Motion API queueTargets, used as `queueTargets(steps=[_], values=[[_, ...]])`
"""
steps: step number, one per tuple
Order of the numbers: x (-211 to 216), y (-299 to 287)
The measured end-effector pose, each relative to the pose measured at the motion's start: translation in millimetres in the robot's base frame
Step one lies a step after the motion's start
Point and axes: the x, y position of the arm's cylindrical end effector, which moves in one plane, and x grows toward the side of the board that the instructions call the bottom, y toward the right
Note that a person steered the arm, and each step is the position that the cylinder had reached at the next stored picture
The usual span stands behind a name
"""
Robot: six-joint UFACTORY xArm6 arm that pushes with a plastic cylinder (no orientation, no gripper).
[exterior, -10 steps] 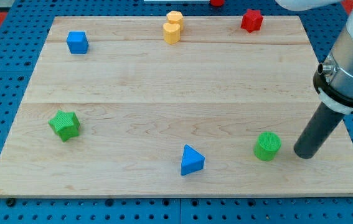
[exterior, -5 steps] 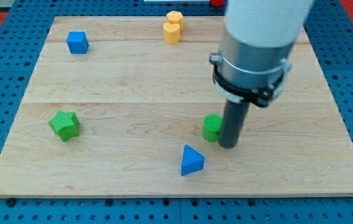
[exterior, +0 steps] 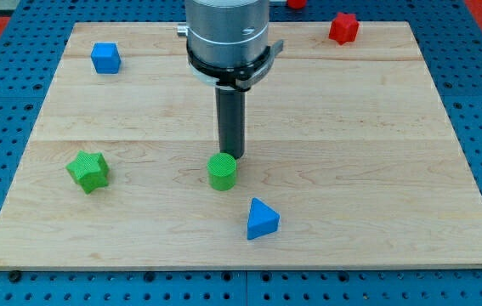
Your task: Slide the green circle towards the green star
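The green circle [exterior: 222, 172] stands on the wooden board [exterior: 377, 127] a little left of its middle, low down. The green star [exterior: 87, 170] lies near the board's left edge, at about the same height in the view. My tip [exterior: 229, 156] is right behind the green circle, at its upper right edge, touching it or nearly so. The dark rod rises from there to the arm's grey body at the view's top.
A blue triangle [exterior: 263, 219] lies just below and right of the green circle. A blue cube [exterior: 105, 58] sits at the top left and a red block [exterior: 343, 27] at the top right. The arm hides the top middle of the board.
My tip has swept from the board's right side to the left, pushing the green circle leftward towards the green star. The arm now covers the yellow blocks at the top.
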Motion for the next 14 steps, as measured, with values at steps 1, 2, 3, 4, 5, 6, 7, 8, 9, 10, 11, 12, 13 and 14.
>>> queueTargets(steps=[1,2,3,4,5,6,7,8,9,10,11,12,13,14], values=[[0,-14],[0,-15],[0,-15],[0,-14],[0,-11],[1,-5],[2,0],[3,8],[3,17],[3,31],[15,47],[32,29],[44,-29],[44,-64]])
